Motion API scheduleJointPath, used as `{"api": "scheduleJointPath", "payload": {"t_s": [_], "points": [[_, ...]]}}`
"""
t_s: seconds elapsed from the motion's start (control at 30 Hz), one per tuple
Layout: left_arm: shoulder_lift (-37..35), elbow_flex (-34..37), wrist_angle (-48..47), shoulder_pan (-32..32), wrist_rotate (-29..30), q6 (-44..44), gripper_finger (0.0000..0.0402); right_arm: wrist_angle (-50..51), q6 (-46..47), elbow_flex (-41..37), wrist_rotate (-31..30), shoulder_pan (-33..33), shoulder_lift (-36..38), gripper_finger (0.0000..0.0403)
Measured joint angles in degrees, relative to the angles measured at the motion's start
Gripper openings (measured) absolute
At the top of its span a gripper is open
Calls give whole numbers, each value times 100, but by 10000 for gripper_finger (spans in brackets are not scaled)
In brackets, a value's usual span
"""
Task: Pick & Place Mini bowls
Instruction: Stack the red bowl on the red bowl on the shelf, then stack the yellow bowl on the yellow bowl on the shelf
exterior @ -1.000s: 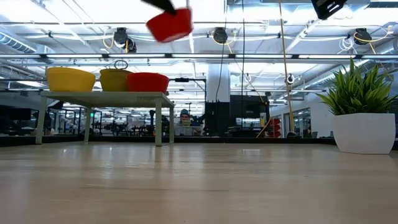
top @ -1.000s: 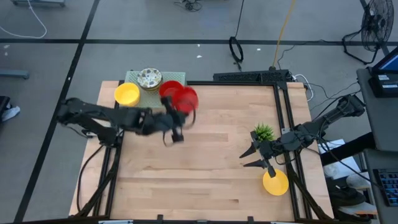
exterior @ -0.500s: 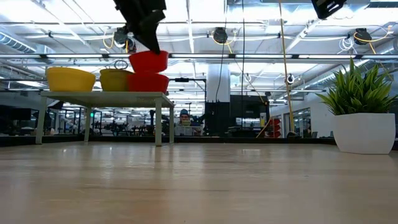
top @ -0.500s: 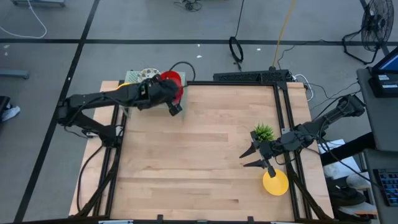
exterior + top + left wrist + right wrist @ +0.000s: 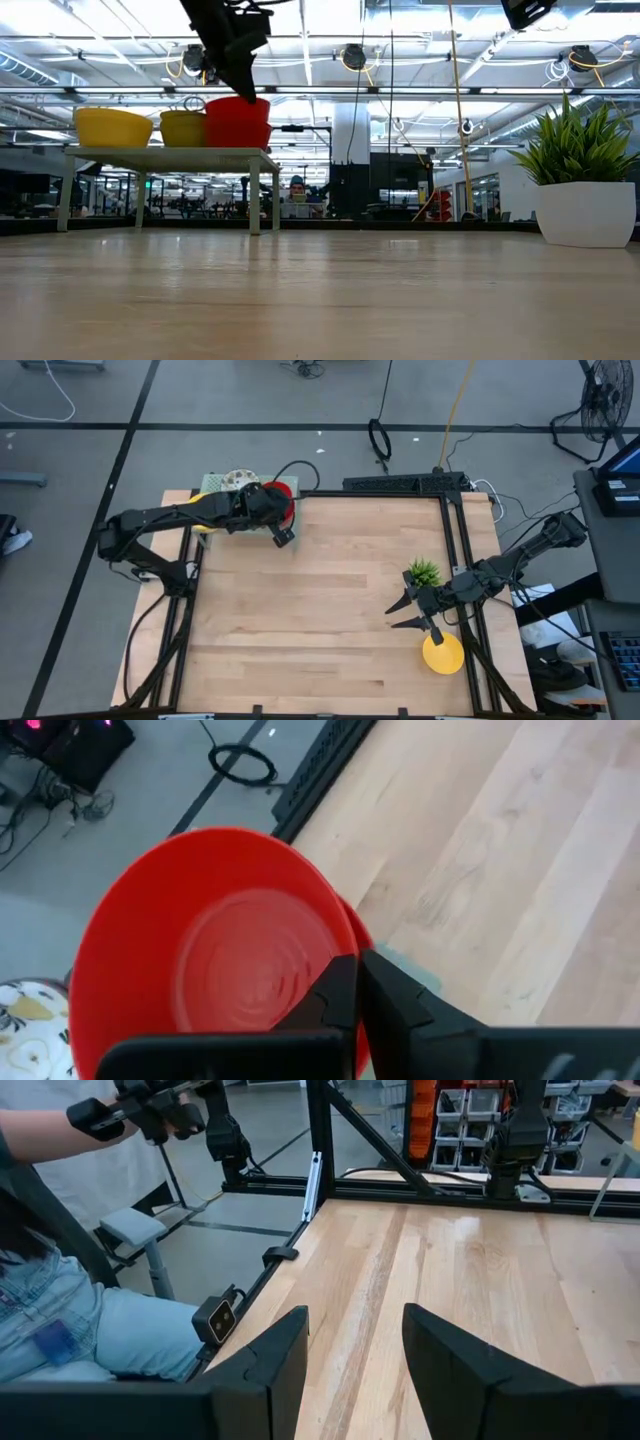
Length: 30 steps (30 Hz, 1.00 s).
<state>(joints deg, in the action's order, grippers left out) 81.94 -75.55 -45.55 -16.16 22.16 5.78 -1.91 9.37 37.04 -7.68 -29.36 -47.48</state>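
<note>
Red mini bowl (image 5: pixel 225 960) held by the left gripper (image 5: pixel 272 518) at the table's far left corner, seated in or just above a second red bowl (image 5: pixel 238 134) on the small raised stand (image 5: pixel 165 154); from the side the two reds read as one stack. Its mouth faces up and its rim looks level; being round, it has no long axis, only the vertical one through its centre. In the left wrist view one dark finger (image 5: pixel 335 1005) lies inside the rim, so the pincer appears clamped on the wall of the bowl. Judged step: nesting and letting go. Done well, the bowl sits concentric in the one below before the fingers part, and the arm lifts straight up, sparing the speckled bowl (image 5: pixel 236 479) and yellow bowls (image 5: pixel 113 127) alongside. Right gripper (image 5: pixel 408 612) waits near the right edge, fingers apart, holding nothing, between the green plant (image 5: pixel 423 572) and a lone yellow bowl (image 5: pixel 443 652).
</note>
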Motion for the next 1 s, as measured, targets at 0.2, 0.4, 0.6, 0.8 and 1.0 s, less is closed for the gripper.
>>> {"api": "scheduleJointPath", "payload": {"t_s": [0.2, 0.4, 0.6, 0.8, 1.0], "points": [[37, -7, -16, 0, -9, 51, 34, 0, 0, 0, 0, -1, 0, 150], [29, -7, -12, 11, 72, 211, 70, 0, 0, 0, 0, 1, 0, 150], [-28, -7, 158, 115, 88, 237, 128, -40, 0, 0, 0, 0, 0, 150], [-102, -7, 566, 477, -414, 252, 172, -756, -74, 0, -2, 68, -103, 150], [-95, -7, 670, 1033, -875, 543, 181, -553, 592, 16, -391, 35, -451, 150]]}}
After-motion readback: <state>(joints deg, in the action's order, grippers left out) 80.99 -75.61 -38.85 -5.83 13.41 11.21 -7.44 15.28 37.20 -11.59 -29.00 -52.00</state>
